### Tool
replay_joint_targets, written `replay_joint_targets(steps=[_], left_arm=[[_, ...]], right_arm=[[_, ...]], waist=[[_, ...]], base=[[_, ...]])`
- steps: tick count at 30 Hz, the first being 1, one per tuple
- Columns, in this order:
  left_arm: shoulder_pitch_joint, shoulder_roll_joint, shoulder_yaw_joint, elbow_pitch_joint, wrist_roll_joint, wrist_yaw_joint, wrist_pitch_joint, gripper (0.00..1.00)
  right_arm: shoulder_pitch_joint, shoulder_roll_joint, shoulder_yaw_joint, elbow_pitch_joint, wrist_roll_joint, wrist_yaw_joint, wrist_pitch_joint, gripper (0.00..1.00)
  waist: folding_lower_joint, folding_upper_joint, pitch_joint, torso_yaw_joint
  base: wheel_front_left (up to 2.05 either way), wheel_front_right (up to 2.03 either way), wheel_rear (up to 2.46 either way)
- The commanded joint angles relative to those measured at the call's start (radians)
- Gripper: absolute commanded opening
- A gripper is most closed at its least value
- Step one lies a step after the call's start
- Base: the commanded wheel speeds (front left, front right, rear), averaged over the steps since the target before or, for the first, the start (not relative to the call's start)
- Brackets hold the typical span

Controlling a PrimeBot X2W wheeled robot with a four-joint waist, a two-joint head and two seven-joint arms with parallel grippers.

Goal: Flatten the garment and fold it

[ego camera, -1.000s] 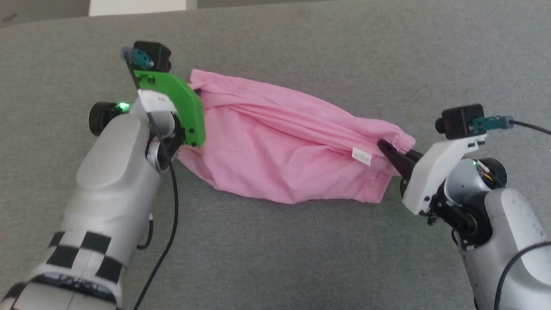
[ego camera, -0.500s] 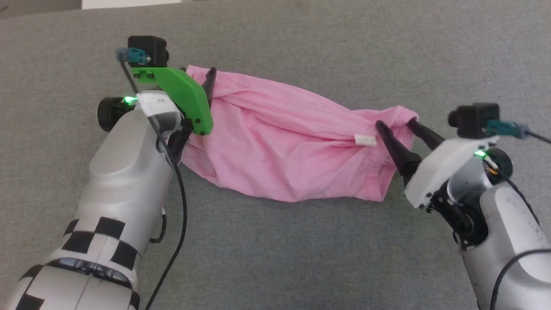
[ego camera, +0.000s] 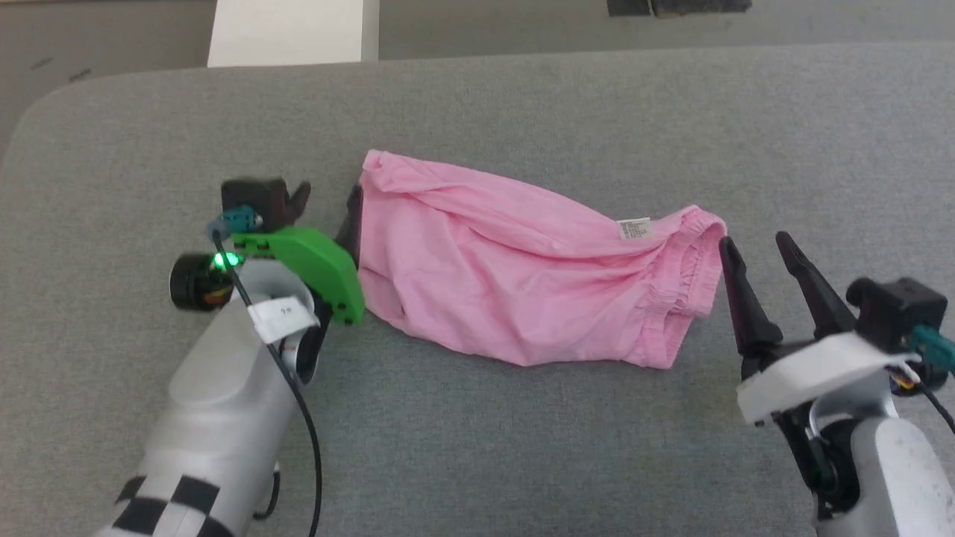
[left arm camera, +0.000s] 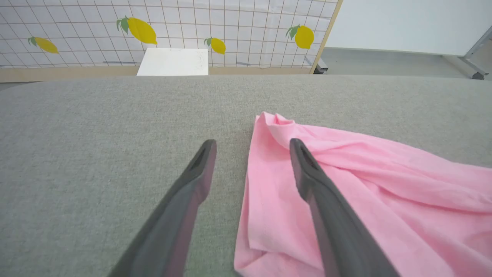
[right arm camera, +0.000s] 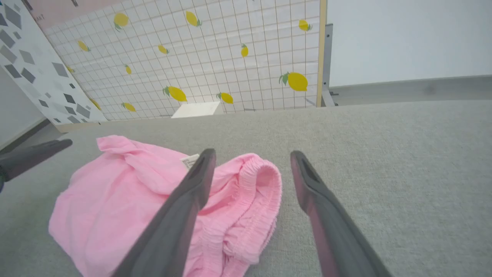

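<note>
Here's the garment (ego camera: 522, 283), a light-pink heap lying crumpled on the grey cloth-covered tabletop (ego camera: 477, 447), stretched out sideways across the middle. It's wrinkled and far from flat. Its gathered elastic edge (ego camera: 690, 261) faces the robot's right, and the small white label (ego camera: 634, 228) sits on top just inside it.

The left pincer (ego camera: 328, 195) is at the garment's left end, fingers spread wide and holding nothing. From its wrist, the left pincer (left arm camera: 252, 143) straddles the cloth's border, one finger over bare grey and the other over pink. Whether it touches, I can't tell.

Over on the other side, the right pincer (ego camera: 753, 242) is also wide and empty, just beside the elastic edge. Its wrist view shows the right pincer (right arm camera: 252, 153) framing that ruffled opening.
</note>
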Motion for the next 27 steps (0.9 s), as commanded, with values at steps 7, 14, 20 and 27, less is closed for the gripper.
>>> replay_joint_targets(steps=[7, 14, 20, 27], left_arm=[[0.088, 0.064, -0.028, -0.063, -0.035, -0.030, 0.204, 1.00], [0.084, 0.123, -0.056, -0.078, -0.081, -0.060, 0.439, 1.00], [0.100, 0.154, -0.087, -0.049, -0.143, -0.078, 0.658, 1.00], [0.159, 0.160, -0.178, -0.135, -0.231, -0.087, 0.855, 0.00]], right_arm=[[0.140, 0.040, -0.006, -0.163, -0.067, -0.002, 0.020, 1.00], [0.217, 0.058, -0.006, -0.256, -0.081, -0.002, 0.068, 1.00], [0.240, 0.063, -0.005, -0.285, -0.083, -0.002, 0.080, 1.00], [0.245, 0.065, -0.009, -0.292, -0.077, -0.002, 0.087, 1.00]], waist=[[0.0000, 0.0066, -0.039, -0.032], [0.0000, 0.0066, -0.021, -0.096], [0.0000, 0.0066, -0.001, -0.146], [0.0000, 0.0066, 0.020, -0.164]], base=[[0.00, 0.00, 0.00], [0.00, 0.00, 0.00], [0.00, 0.00, 0.00], [0.00, 0.00, 0.00]])
